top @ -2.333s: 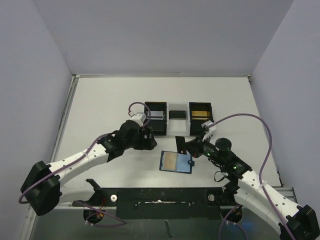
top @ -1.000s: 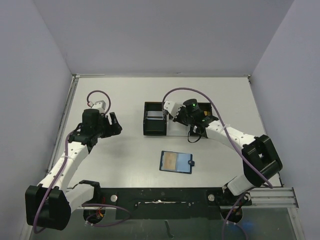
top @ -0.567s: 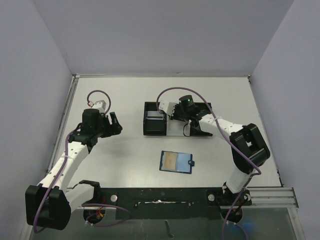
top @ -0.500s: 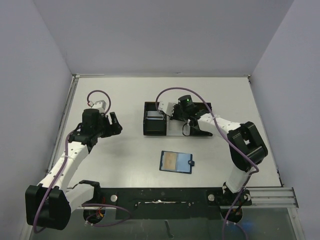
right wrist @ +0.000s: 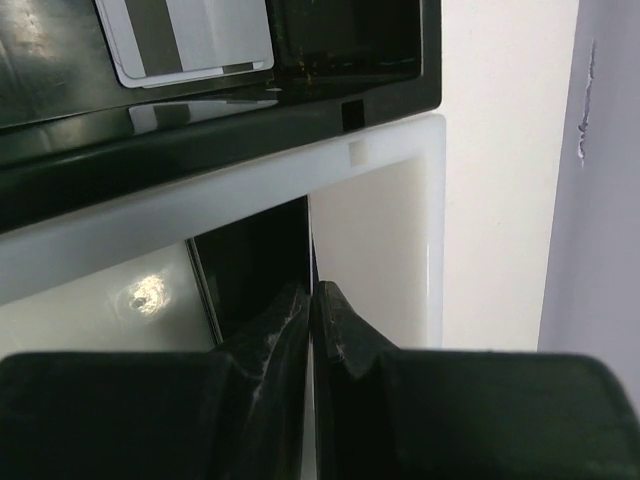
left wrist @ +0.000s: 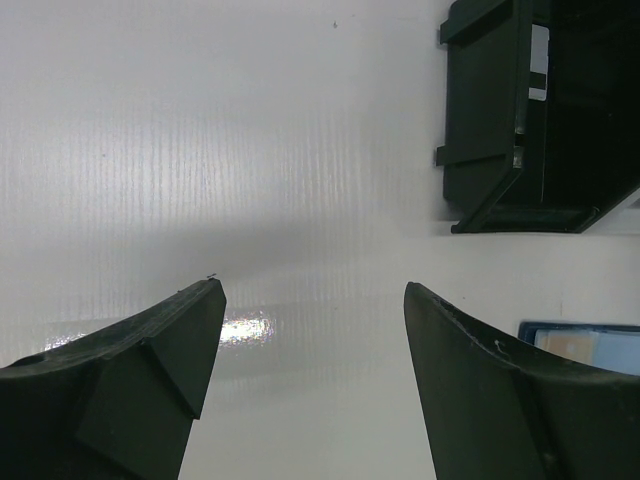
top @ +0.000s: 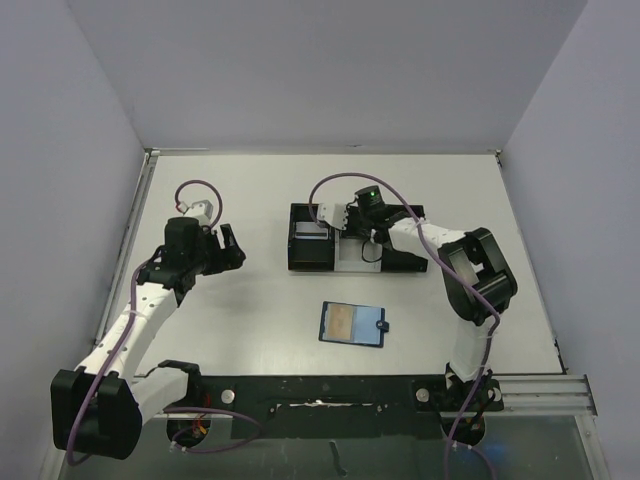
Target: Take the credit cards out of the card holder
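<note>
Overhead, the white table (top: 250, 190) between lavender walls (top: 80, 150) bears the open blue card holder (top: 352, 324) at six o'clock, clear on every side, with the left gripper (top: 236, 247) spread wide at nine and the right gripper (right wrist: 312, 292) pinched shut over the white tray (right wrist: 400, 215) at twelve, the dark card (right wrist: 250, 270) held between its fingers.

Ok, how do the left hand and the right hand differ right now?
The left hand stands open; the right hand is shut, fingers pressed together. The left hand hangs over the table, left of the black box; the right hand points into the white tray beside that box. The left hand holds nothing; the right hand holds a thin card. Shared: both are away from the wallet.
</note>
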Robot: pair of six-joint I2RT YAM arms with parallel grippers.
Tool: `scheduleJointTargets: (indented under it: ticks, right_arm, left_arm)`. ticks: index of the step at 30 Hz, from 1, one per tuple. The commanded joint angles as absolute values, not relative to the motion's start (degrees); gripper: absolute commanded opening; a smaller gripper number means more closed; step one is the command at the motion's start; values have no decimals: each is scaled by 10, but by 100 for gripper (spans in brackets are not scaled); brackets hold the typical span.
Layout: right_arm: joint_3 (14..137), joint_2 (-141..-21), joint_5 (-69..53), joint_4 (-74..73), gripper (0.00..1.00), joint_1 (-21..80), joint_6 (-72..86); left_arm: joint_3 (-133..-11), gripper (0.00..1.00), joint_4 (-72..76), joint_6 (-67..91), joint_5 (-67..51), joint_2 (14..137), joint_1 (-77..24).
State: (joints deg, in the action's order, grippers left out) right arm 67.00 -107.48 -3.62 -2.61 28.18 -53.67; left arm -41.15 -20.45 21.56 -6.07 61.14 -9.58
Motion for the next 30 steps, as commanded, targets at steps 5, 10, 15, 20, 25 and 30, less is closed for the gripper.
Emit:
scheduleJointTargets:
  ticks: [5,10,15,20,25,30]
  right_arm:
    - [723,-1091,-62,-74,14,284,-559]
    - [725,-1083,-70,-90,35,276,-550]
    - [729,-1085,-74,-98,36,268,-535]
    - [726,-1083,-73,-88,39,269,-513]
    - [732,-1070,-81,-73,41,269,-480]
    - [734,-1041,-76,-67,43,270,-461]
  left_arm:
    - [-426,73,-175,202,-73,609,-93]
    - [-425,73,-176,203,-73,610,-93]
    - [-426,73,-181,203,-82,621,-93]
    - [-426,73,-183,200,-82,627,-93]
    - [-424,73,-186,200,-80,624,-93]
    - [-425,73,-189,199,-79,623,-94]
